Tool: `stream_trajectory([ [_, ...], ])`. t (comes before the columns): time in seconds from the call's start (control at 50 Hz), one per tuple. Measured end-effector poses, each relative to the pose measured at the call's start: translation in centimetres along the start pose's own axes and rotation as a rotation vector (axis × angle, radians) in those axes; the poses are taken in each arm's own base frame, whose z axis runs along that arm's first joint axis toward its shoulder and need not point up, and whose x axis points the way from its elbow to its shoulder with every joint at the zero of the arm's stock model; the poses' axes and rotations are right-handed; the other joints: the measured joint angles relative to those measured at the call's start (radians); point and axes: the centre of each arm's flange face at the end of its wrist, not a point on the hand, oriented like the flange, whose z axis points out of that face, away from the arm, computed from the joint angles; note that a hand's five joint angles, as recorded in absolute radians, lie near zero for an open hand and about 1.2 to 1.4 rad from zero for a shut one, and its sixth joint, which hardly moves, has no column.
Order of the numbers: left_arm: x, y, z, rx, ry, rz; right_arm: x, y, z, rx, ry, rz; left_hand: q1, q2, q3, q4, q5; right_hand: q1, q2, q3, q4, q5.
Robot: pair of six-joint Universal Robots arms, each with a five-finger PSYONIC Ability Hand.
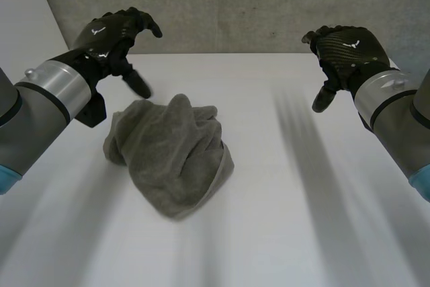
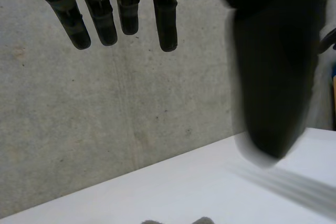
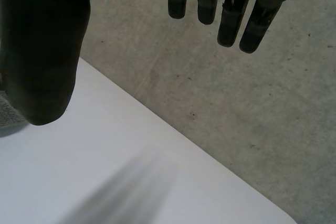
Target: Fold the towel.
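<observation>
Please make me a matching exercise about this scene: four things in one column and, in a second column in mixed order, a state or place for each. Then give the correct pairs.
Column one
1. towel
2. left hand
3. right hand
4. table

Column two
A. white, bears the cloth
B. open, raised, well apart from the cloth
C. grey, crumpled in a heap
D. open, raised, close to the cloth's far edge

Pairs: 1-C, 2-D, 3-B, 4-A
</observation>
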Motion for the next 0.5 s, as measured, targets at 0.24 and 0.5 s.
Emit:
stream_trajectory([
  [0.24, -1.0, 0.2, -0.1, -0.018, -0.122, 0.152, 0.9, 0.1, 0.3, 0.0, 0.03, 0.044, 0.0, 0.0, 0.0, 0.0, -0.001, 0.0, 0.0, 0.0, 0.0, 0.0],
  [0.5, -1.6, 0.6, 0.2, -0.03, -0.158, 0.182, 2.0, 0.2, 0.7, -0.001, 0.061, 0.067, 0.0, 0.0, 0.0, 0.0, -0.001, 0.0, 0.0, 0.0, 0.0, 0.0],
])
